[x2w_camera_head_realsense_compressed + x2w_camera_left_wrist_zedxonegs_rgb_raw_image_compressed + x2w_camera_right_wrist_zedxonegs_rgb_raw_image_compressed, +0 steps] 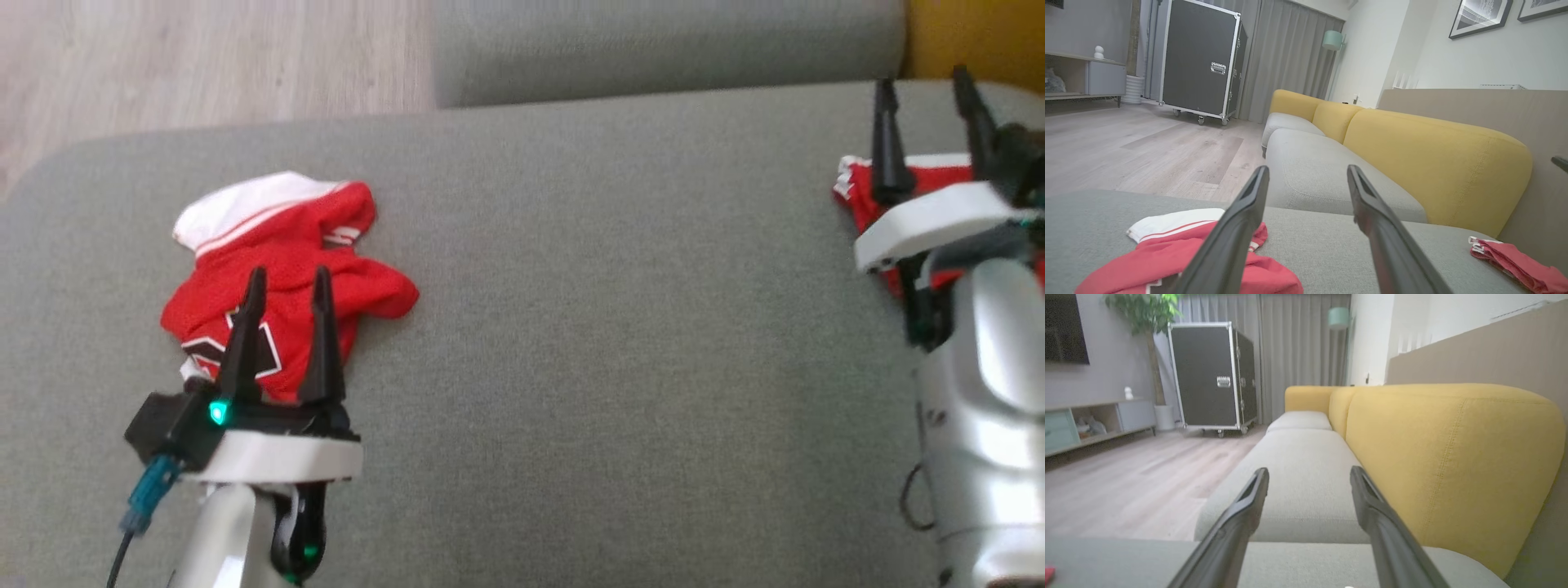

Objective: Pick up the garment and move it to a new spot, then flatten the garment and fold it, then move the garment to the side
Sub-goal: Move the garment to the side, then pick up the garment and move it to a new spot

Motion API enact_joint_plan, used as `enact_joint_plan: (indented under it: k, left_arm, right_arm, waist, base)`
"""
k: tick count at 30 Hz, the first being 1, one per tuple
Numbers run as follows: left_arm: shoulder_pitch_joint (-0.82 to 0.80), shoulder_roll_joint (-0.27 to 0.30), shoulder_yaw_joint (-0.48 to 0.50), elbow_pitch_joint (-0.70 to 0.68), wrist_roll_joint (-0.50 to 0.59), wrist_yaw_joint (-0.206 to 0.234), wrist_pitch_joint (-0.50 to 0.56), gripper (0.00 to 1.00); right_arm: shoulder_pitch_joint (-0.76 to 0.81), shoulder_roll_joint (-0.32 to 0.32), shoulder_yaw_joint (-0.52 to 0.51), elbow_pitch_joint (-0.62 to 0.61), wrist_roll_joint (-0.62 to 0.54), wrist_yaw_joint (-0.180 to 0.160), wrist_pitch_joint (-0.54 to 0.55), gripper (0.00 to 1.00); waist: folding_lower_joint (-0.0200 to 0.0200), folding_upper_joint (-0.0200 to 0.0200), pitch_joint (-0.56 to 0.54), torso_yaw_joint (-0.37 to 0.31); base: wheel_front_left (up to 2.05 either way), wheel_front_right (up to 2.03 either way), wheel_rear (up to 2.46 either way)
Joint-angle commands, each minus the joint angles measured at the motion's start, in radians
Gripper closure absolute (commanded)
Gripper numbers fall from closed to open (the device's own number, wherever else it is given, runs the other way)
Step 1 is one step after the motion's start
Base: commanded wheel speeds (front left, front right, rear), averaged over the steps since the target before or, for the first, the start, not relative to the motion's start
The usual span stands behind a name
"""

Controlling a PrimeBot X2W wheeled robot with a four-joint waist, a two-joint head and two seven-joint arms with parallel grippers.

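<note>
**Red piece laid at the side; crumpled jersey waiting**

A small red cloth garment with white trim (pixel 939 178) is seen at the far right of the wide grey fabric seat cushion (pixel 612 310), close to the yellow upholstered backrest (pixel 1433 163). The right gripper (pixel 922 82) is poised over it with its two dark fingers spread apart and nothing held between them. Much of this piece is hidden by the gripper, so how neatly it is folded cannot be told.

On the left part of the cushion a crumpled red jersey with a white panel and black-and-white markings (pixel 277 224) is lying in a heap. The left gripper (pixel 289 278) is held over its near edge, fingers likewise apart and empty; whether the tips touch the cloth cannot be told.

The setting-aside step is judged to be at its end for the right-hand piece. If the heap is to be handled next, the left gripper would need to be lowered onto a raised fold and closed there, so that the jersey can be lifted and carried to the middle of the cushion for spreading.
</note>
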Motion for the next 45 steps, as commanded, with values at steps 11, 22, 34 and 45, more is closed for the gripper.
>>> enact_joint_plan:
  k: [11, 22, 34, 45]
  left_arm:
    - [0.082, 0.01, 0.064, -0.053, 0.042, 0.002, -0.009, 0.0]
    - [0.129, -0.003, 0.088, -0.068, 0.058, 0.002, -0.009, 0.0]
    - [0.132, -0.006, 0.084, -0.068, 0.054, 0.002, -0.009, 0.0]
    - [0.153, -0.006, 0.095, -0.051, 0.064, 0.002, -0.009, 0.0]
  right_arm:
    - [0.29, 0.072, 0.132, -0.196, 0.207, -0.005, -0.087, 0.0]
    - [0.484, 0.072, 0.166, -0.285, 0.276, -0.005, -0.092, 0.0]
    - [0.489, 0.072, 0.184, -0.297, 0.275, -0.005, -0.092, 0.0]
    - [0.526, 0.072, 0.261, -0.293, 0.303, -0.005, -0.092, 0.0]
  waist:
    - [0.0003, -0.0001, -0.072, -0.003]
    - [0.0003, -0.0001, -0.073, -0.001]
    - [0.0003, -0.0001, -0.084, 0.023]
    - [0.0003, -0.0001, -0.123, 0.158]
  base:
    - [0.0, 0.0, 0.0]
    - [0.0, 0.0, 0.0]
    - [0.0, 0.0, 0.0]
    - [0.0, 0.0, 0.0]
